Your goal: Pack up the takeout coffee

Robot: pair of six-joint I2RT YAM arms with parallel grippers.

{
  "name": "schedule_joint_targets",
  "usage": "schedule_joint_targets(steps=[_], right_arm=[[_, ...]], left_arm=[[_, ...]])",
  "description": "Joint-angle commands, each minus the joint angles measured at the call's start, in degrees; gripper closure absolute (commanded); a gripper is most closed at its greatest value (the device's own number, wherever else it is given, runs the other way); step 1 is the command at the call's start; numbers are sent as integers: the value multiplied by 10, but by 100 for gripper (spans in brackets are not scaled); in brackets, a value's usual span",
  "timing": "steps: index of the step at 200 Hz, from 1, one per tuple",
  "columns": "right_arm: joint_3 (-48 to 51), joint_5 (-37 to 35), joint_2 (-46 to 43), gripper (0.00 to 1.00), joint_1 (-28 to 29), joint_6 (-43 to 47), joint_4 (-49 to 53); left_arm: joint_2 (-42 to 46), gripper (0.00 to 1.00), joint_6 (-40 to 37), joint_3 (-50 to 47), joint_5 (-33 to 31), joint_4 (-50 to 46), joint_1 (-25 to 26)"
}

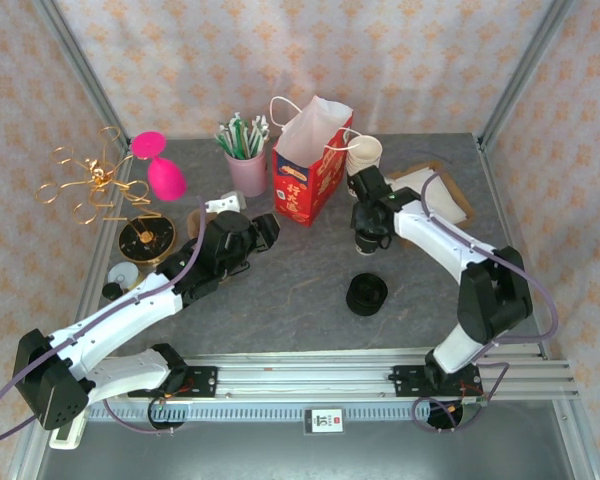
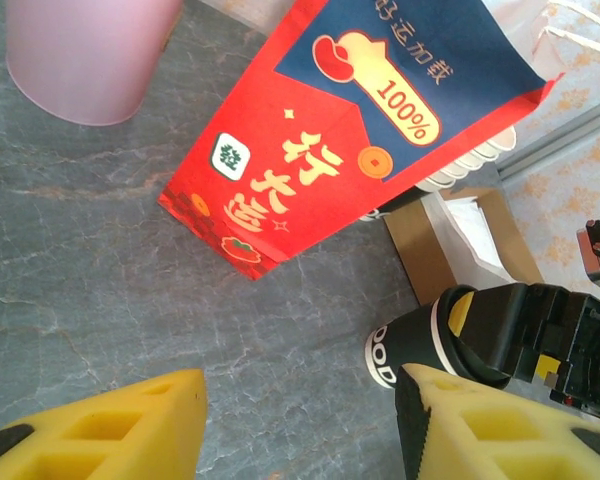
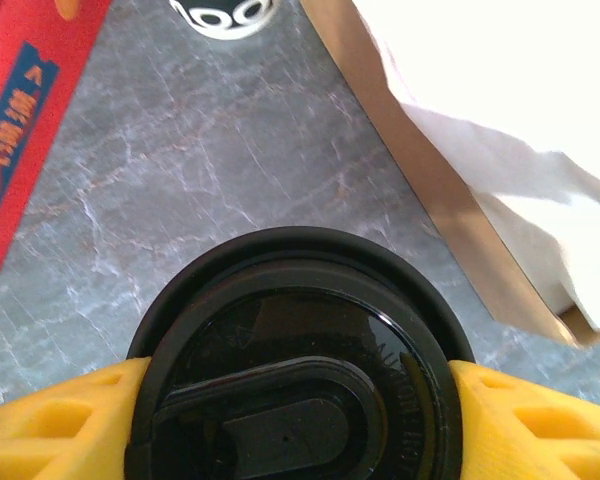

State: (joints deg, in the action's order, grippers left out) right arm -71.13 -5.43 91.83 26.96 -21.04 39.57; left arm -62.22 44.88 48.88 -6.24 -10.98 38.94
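A black takeout coffee cup (image 1: 369,242) with a black lid (image 3: 290,330) is right of the red paper bag (image 1: 308,168). My right gripper (image 1: 368,222) is shut on it, a yellow finger (image 3: 60,420) pressed against each side of the lid. The bag stands upright and open at the table's middle back, with its printed side (image 2: 350,130) in the left wrist view. My left gripper (image 1: 266,232) hovers open just left of the bag, with bare table between its fingers (image 2: 300,405). From there the cup (image 2: 420,345) shows beyond the right finger.
A stack of paper cups (image 1: 365,152) stands right of the bag. A brown tray of white napkins (image 1: 438,196) is at the right, a pink cup of straws (image 1: 245,165) left of the bag, and a stack of black lids (image 1: 366,294) in front. A gold stand (image 1: 90,182) is far left.
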Motion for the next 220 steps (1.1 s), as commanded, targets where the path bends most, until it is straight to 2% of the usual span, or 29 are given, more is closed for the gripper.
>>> schedule_joint_targets(steps=[1,32,75,97,220], right_arm=[[43,-18,-25,33,-2,-31,85],[91,-39,-72,31,-29,-54,100],[143,-62,-131,31,-109,-47,98],[161,-51,-141,30,-140,-35,85],[216,-6,-121,29,-145,-30,39]], left_arm=[[-3,46,-8,11,30,-1,-4],[-14,46,-9,10,60,17,-3],[-30,46,-7,12,84,34,1],[-34,46,-7,12,86,38,3],[-43,44,-16,24,66,21,6]])
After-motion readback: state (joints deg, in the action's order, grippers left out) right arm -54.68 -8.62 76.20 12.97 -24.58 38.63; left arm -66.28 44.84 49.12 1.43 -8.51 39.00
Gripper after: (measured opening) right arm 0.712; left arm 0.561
